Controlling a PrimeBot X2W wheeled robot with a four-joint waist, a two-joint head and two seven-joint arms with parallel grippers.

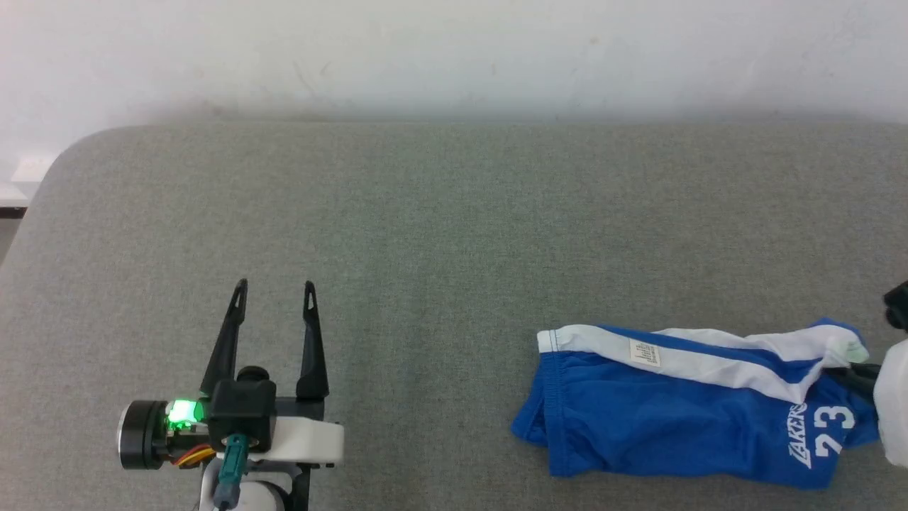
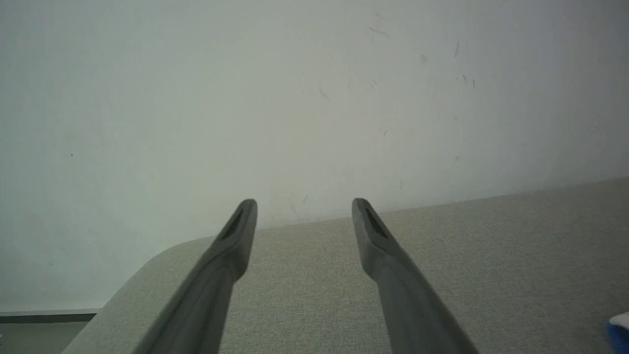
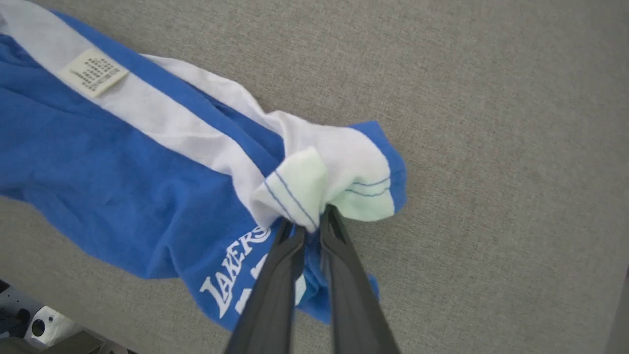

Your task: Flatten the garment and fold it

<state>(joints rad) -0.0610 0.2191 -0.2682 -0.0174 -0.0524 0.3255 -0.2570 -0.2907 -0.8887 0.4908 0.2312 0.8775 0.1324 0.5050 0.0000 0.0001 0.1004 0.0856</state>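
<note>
The right end effector (image 3: 307, 223) has its two dark fingers (image 3: 275, 295) pressed nearly together, pinching a bunched white corner of the shorts' (image 3: 98, 162) hem at their tips. Just beside those fingers, and partly under them in the right wrist view, sits the white "LAKERS 23" lettering (image 3: 231, 280). From the pinched corner the blue shorts (image 1: 674, 419) run away from this end effector toward the robot's left. They lie rumpled and partly folded over on the grey cloth-covered counter (image 1: 425, 248). A white band with a blue stripe (image 1: 709, 358) crosses the side of them farther from the robot. A small pale label (image 1: 644, 353) lies on that band, farther from the pinching fingers than the lettering.

The left end effector (image 1: 277, 291) is well apart from the shorts, on the robot's left. Its fingers are spread wide with nothing between them, and they point away from the robot over bare counter. A green light (image 1: 183, 410) glows on its wrist. In the left wrist view the same spread fingers (image 2: 236, 246) reach out above the grey surface, and a sliver of blue cloth (image 2: 620, 330) shows far off to their right.

Beyond both end effectors the counter ends in a rounded corner (image 1: 78, 152) against a plain white wall (image 1: 454, 57).
</note>
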